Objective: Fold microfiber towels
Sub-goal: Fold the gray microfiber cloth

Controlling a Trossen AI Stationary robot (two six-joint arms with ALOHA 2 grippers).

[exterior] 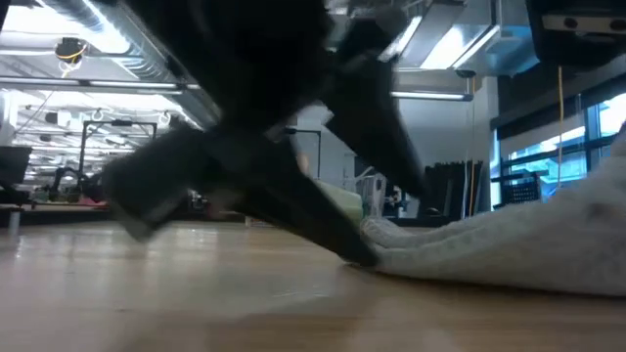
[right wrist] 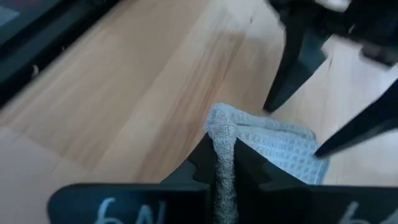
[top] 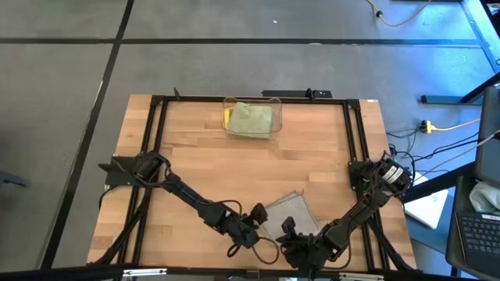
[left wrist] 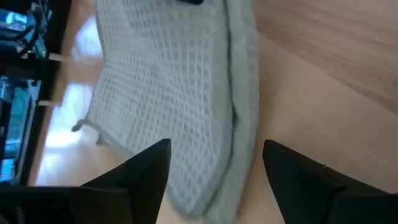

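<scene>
Down at the bench's (top: 195, 164) near edge, right gripper (right wrist: 225, 163) pinches the grey towel (top: 287, 215); left gripper (left wrist: 214, 168) gapes wide over its fold

Ceiling strip lights (exterior: 460, 39) glare overhead in the low view, where the near arm (exterior: 264, 147) is a dark motion-blurred mass. Pale sheen lies on the desk (left wrist: 68, 106). Wrist views are soft.
</scene>
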